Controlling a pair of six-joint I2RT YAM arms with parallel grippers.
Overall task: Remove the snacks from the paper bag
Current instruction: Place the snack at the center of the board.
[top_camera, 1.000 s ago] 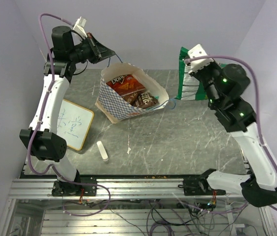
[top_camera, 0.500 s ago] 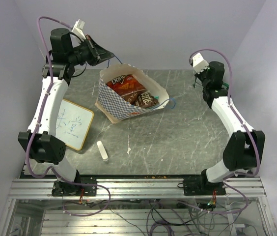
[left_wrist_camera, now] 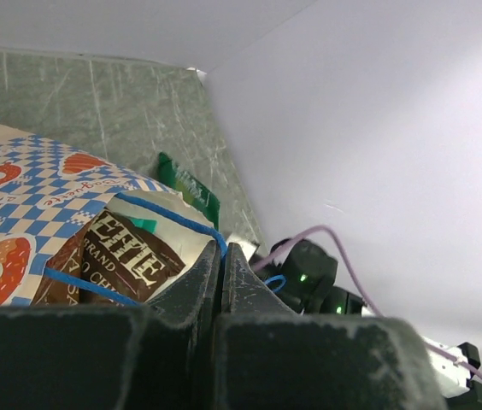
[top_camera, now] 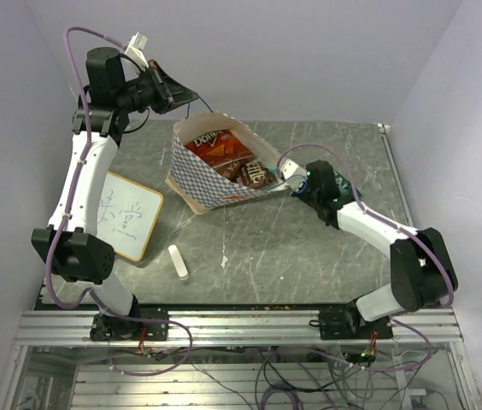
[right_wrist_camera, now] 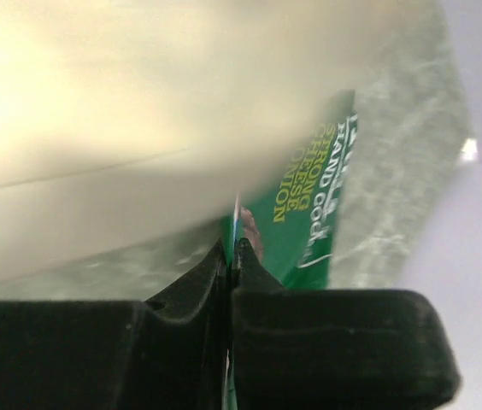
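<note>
The paper bag (top_camera: 202, 175) (left_wrist_camera: 19, 205) stands open at the table's back, chequered blue and white. Inside it show a red-orange Doritos packet (top_camera: 215, 147) and a brown chocolate bag (top_camera: 256, 173) (left_wrist_camera: 130, 260). My left gripper (top_camera: 191, 96) (left_wrist_camera: 221, 248) is raised at the back left, shut on the bag's thin blue cord handle (left_wrist_camera: 173, 218). My right gripper (top_camera: 295, 184) (right_wrist_camera: 233, 246) is low, at the bag's right rim, jaws shut, with a thin blue line just past its tips. A green snack packet (top_camera: 343, 181) (right_wrist_camera: 309, 205) (left_wrist_camera: 188, 185) is pinched in its jaws.
A wood-framed whiteboard (top_camera: 130, 213) lies at the left, with a small white cylinder (top_camera: 178, 261) near it. Pale walls close in at the back and both sides. The bag's cream wall (right_wrist_camera: 138, 128) fills most of the right wrist view.
The right arm swung from high at the back right down to the bag's right rim. The green packet it held aloft a second ago is still in its grip. The left arm holds still.
</note>
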